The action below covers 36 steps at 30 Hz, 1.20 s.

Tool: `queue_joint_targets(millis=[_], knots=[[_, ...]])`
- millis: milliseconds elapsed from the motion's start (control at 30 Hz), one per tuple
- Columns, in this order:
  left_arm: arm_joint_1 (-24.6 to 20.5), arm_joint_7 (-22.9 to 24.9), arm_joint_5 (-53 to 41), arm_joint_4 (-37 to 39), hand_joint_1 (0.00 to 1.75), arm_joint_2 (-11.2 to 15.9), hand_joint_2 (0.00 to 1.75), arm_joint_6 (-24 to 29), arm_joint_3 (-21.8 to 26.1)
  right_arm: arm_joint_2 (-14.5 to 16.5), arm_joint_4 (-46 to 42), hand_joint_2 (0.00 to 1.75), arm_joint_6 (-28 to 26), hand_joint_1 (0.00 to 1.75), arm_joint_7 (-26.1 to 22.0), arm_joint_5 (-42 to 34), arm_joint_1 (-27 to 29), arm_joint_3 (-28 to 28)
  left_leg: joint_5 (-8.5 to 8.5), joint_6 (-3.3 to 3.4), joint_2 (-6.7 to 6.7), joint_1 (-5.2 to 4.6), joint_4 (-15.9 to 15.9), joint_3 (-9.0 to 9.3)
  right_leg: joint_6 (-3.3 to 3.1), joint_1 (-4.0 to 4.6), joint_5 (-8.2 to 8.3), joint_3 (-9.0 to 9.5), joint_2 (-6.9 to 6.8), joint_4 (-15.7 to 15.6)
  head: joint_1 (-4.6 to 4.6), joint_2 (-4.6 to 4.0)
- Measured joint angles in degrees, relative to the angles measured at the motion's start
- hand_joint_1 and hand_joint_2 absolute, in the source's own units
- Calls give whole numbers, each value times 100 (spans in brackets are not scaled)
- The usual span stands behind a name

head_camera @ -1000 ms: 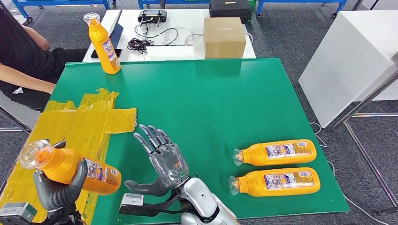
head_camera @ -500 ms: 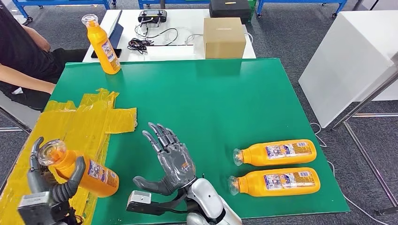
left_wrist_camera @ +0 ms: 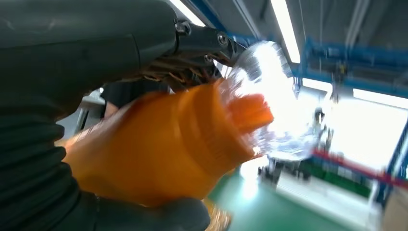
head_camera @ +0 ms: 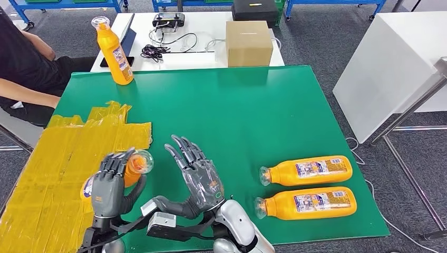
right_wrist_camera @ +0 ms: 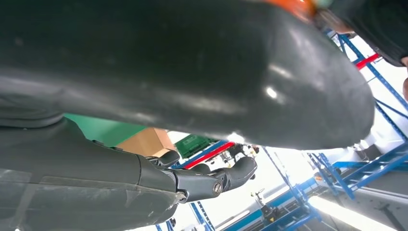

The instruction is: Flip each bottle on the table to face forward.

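Bottles mark the head view. The left hand grips an orange bottle above the yellow tape patch on the green table, fingers wrapped around its body, clear cap pointing toward the right hand. That hand hangs just beside the tape patch with fingers spread and nothing in them. Two more bottles lie on their sides well away from the tape patch, across the table: one farther from the robot, one nearer the front edge. A fourth bottle stands upright at the table's far edge beyond the tape patch, near a seated person. A cardboard box sits on the white desk behind.

The left wrist view shows the fingers and thumb clamped around the blurred orange bottle.

The right wrist view shows dark fingers extended, holding nothing.
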Motion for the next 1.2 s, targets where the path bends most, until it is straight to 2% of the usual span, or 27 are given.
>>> queue_joint_targets(millis=[200,367,500,567,667,800,1067,1133,1200], knots=[[-25,90,-331,552,175,35,175,1,-162,-41,-15,0,25,0,-1,-27,-2,0,1,-1,-2,8,0,-1,0,9,0,-3,4,1,0,0],[-82,352,-595,938,175,91,175,1,-313,-59,-15,0,85,0,-2,-80,-9,0,0,-1,-4,8,0,-5,-1,10,0,-5,3,1,0,0],[-194,708,-681,1407,0,207,0,-35,-436,-77,-15,0,86,0,-4,-134,-12,2,1,-1,-12,8,0,-8,-1,9,-1,-7,-4,1,0,0],[-356,1209,-811,1826,0,320,0,-199,-547,-86,-20,0,110,0,-4,-143,-11,2,2,0,-20,8,0,-8,-1,8,-1,-5,-14,1,-1,0],[-781,2259,-1087,2476,0,480,0,-508,-719,-95,-46,0,185,0,22,-123,-6,2,6,3,-45,7,-1,3,-3,4,-4,19,-43,1,1,0],[-1277,2820,-1180,3124,0,644,0,-614,-815,-100,-64,0,204,0,34,-102,1,4,7,1,-49,6,-4,30,-4,4,-5,48,-51,0,1,0],[-1599,2892,-1209,3621,0,844,0,-605,-859,-109,-65,0,209,0,44,-103,3,2,10,-4,-48,7,-6,66,-6,9,-5,54,-50,0,0,0],[-1606,2755,-1109,3641,0,867,0,-567,-836,-111,-65,0,225,0,44,-103,4,2,13,-6,-47,8,-6,66,-6,10,-3,69,-50,1,-1,0],[-1575,2372,-766,3582,0,875,0,-525,-757,-118,-65,0,244,0,44,-102,5,2,16,-9,-47,8,-6,65,-5,11,-2,76,-50,2,0,0]])
